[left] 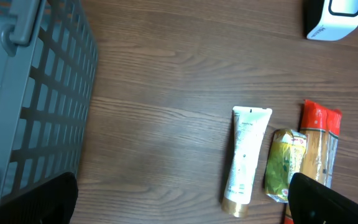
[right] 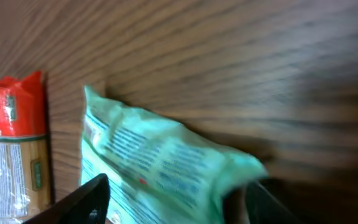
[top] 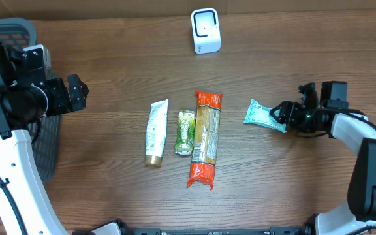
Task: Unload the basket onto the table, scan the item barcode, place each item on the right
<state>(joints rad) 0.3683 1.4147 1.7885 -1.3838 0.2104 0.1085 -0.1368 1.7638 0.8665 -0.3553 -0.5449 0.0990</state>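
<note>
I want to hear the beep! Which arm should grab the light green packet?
Right. Its claw sits around the end of the mint-green plastic packet, while the left claw hangs open far away beside the grey plastic basket.

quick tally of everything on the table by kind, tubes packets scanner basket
tubes: 1, white tube
packets: 3, small green packet, pasta pack, mint packet
scanners: 1, white scanner
baskets: 1, grey basket
total: 6
</note>
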